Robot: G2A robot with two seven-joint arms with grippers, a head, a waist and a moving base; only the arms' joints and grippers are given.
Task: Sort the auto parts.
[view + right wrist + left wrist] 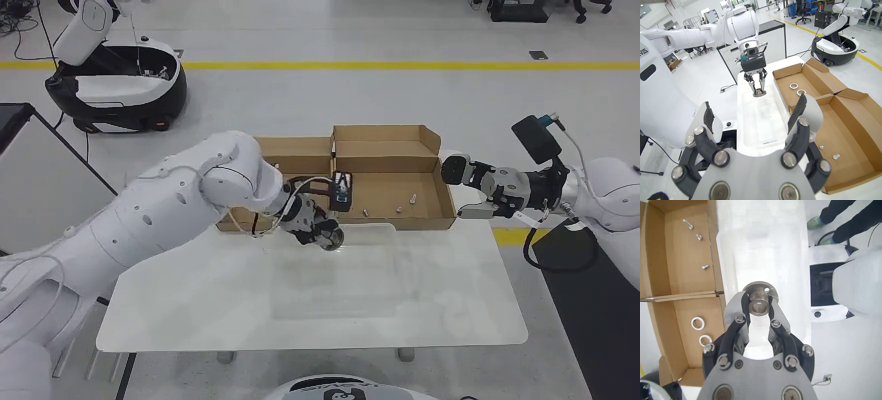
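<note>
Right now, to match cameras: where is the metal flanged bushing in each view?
Top view: flanged bushing in the left gripper, beside the cardboard box.
Left wrist view: bushing clamped in that gripper.
Right wrist view: bushing in the left gripper, farther off.
Shared landmark: the cardboard box.

On the table [400, 300], two boxes stand side by side along the far edge, touching. The left box [300, 152] holds two rings [698, 323], one beside the other. The right box [385, 188] holds three screws [400, 209], spread toward its near wall. The left gripper [757, 303] holds a flanged bushing [332, 237] over the table, just on the near side of where the boxes meet. The right gripper [755, 108] sits at the table's right end, beside the right box.
</note>
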